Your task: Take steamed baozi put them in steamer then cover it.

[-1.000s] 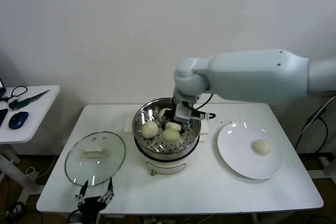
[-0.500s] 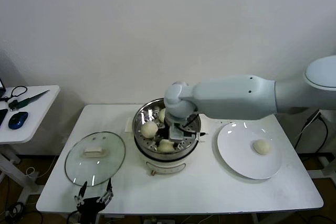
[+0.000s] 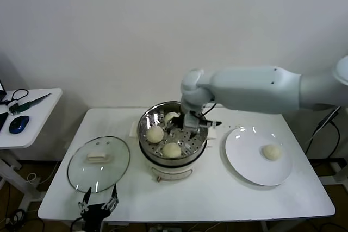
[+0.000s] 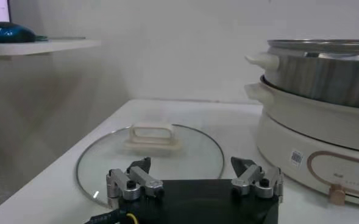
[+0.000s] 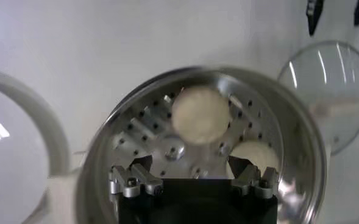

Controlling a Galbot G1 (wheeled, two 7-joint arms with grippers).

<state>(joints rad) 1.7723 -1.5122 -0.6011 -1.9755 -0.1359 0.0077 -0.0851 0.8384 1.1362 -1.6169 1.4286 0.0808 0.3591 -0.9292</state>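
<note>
Shiny steel, clear glass, matt dough.
The steamer [image 3: 173, 134] is polished perforated metal on a glossy cream plastic base; the lid [image 3: 98, 163] is clear glass; the baozi [image 3: 172, 150] look smooth and matt; the plate [image 3: 247, 161] is glossy white.

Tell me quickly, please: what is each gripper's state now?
Left gripper: open, empty, near the glass lid.
Right gripper: open, empty, over the steamer.

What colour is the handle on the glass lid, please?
Cream-white, matching the pot base; the lid handle shows best in the left wrist view.
</note>
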